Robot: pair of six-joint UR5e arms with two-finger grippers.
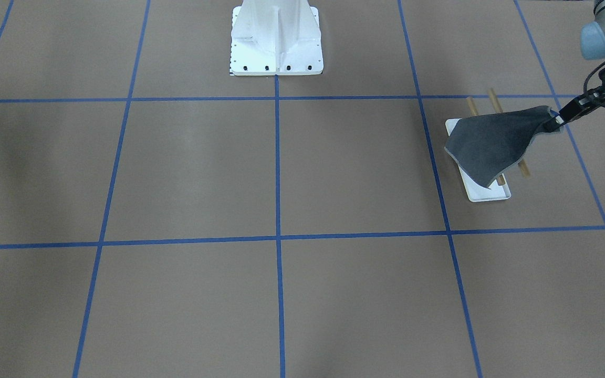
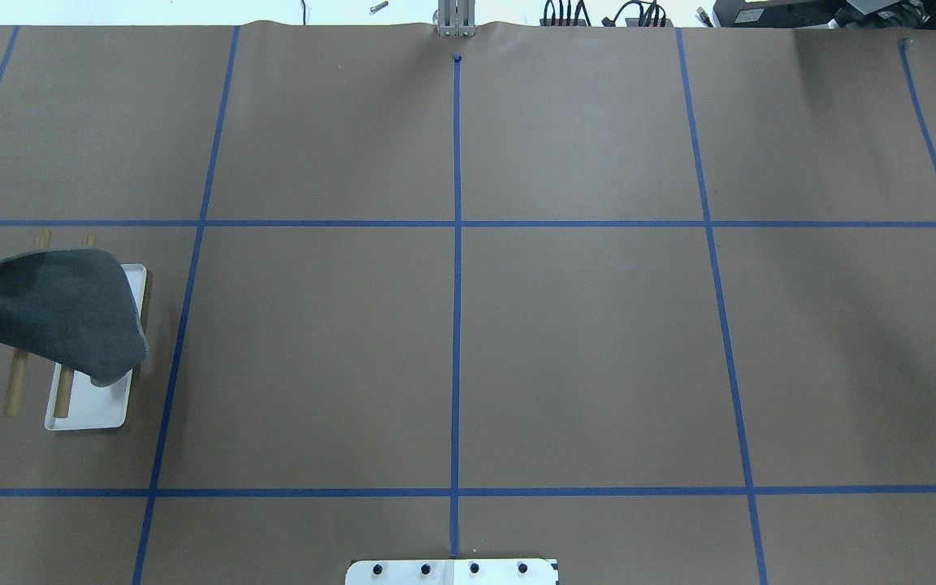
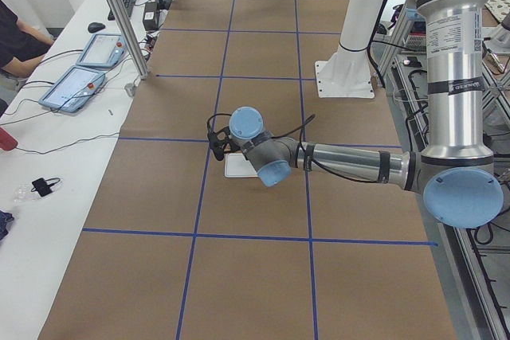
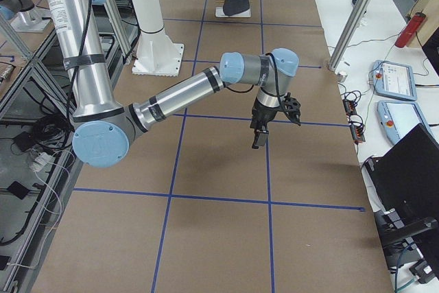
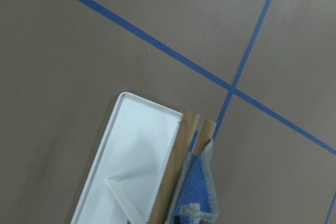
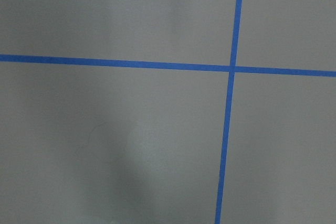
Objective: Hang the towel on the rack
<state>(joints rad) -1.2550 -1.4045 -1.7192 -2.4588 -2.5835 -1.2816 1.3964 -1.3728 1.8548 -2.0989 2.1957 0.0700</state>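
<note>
Towel (image 1: 491,144) seems draped over both rods of the rack (image 1: 483,195), on the robot's left; left pincer (image 1: 557,119) clamps its corner. You must only release. Right pincer (image 4: 260,138): empty; open or closed, cannot tell.

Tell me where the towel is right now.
In the front-facing view the towel is at the right, on the robot's left side, spread over the wooden rods of the rack, one corner pinched by the left gripper.
</note>
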